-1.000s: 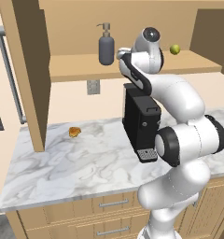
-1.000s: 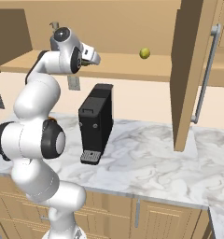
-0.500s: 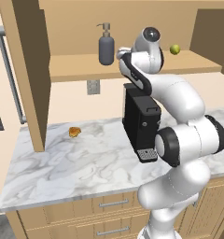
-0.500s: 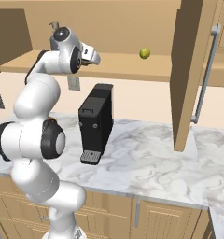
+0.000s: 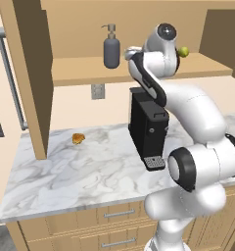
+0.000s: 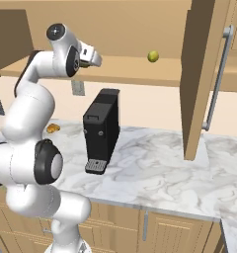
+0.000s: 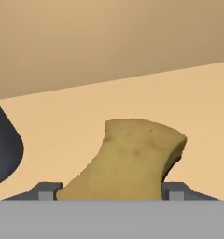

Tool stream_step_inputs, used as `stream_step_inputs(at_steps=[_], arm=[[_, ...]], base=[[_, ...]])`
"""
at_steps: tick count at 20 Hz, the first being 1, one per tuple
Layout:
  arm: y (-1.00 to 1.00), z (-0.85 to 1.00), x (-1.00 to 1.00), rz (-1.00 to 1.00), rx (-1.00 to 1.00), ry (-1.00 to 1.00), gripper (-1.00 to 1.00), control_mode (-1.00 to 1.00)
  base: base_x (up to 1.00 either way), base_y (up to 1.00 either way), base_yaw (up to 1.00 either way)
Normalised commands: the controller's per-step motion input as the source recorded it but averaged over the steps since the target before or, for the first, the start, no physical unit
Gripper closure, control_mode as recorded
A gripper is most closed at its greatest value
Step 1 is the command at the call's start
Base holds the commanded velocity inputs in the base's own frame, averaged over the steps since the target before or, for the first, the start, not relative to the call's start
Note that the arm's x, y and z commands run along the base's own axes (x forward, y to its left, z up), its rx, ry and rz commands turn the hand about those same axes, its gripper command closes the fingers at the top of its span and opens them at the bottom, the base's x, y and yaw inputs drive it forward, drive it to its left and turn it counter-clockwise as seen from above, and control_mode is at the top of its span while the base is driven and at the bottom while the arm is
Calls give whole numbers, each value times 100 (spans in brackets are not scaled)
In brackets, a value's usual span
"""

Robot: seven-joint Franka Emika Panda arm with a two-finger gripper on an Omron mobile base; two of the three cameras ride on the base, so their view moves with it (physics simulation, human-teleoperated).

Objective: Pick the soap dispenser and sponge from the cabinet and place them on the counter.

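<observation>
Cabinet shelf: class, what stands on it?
On the cabinet shelf stand the soap dispenser and a green ball. The arm hides part of the shelf.

arm [image 5: 188, 105]: you see glossy white rounded links, thick and tube-like
joints: you see dark grey to black rings and round caps between the white links
wrist: your left base view shows a white ball end with a dark round cap on top
fingertips [image 7: 47, 190]: you see two small square grey blocks
</observation>
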Motion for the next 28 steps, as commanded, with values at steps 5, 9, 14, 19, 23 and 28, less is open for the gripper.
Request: stream_step_inputs(at_steps=[5, 9, 14, 19, 23, 28], arm=[[1, 8, -70, 2, 0, -3, 100, -100], [7, -2, -68, 3, 0, 0, 100, -100], [15, -21, -60, 5, -1, 0, 100, -100], [21, -31, -44, 8, -3, 1, 100, -100], [19, -31, -19, 10, 0, 4, 100, -100], [14, -35, 0, 13, 0, 7, 100, -100]], base=[[0, 0, 0], [0, 0, 0], [0, 0, 0], [0, 0, 0], [0, 0, 0], [0, 0, 0]])
